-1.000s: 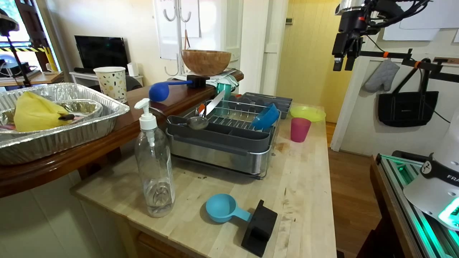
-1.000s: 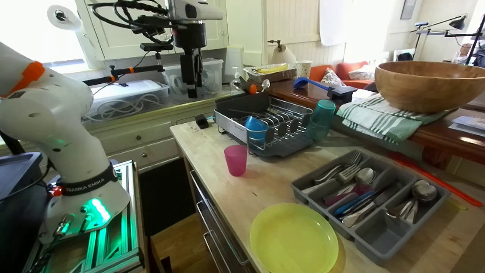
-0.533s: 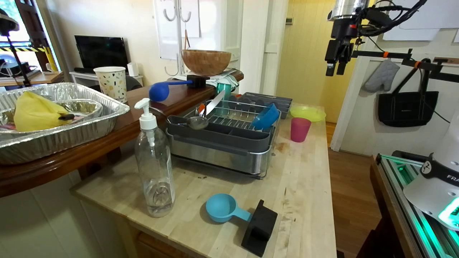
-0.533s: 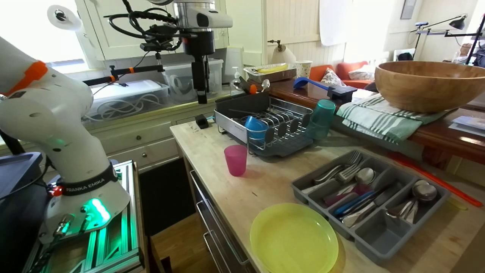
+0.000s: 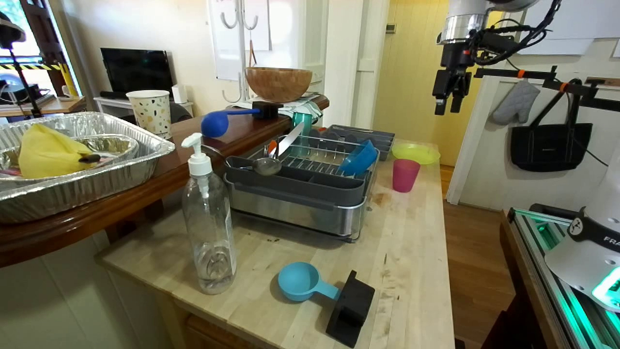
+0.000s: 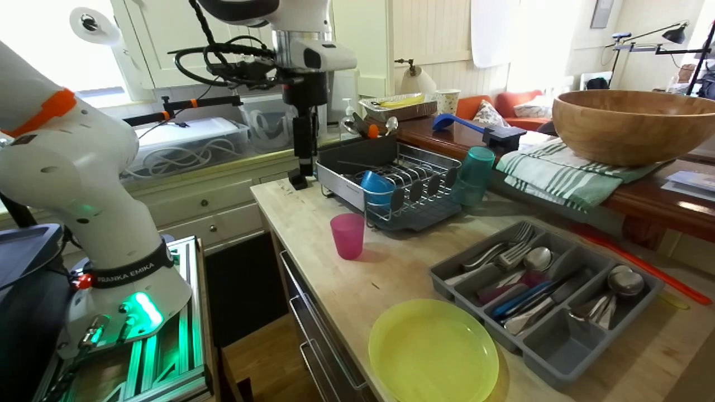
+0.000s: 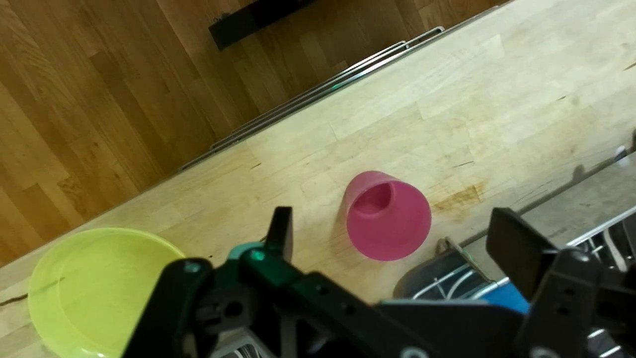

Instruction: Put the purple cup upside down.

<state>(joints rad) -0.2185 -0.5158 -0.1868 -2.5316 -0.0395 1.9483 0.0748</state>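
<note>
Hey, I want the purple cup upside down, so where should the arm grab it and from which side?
Probably mid-wall on the purple cup, coming in level from the side opposite the dish rack, over the nearby edge of the counter. It stands upright, mouth up, narrowing toward the base, so a sideways grip below the rim should let it be rolled mouth down.

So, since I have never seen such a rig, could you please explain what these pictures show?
The machine is one robot arm ending in a two-fingered gripper. Two pictures look on from outside; the third, the wrist view, looks down past that gripper. On the wooden counter are the purple cup, standing mouth up, a plate, a cutlery tray, a dish rack, a bottle and a scoop. Nothing is held: the gripper hangs open in the air, apart from the cup, which is not yet turned over.
</note>
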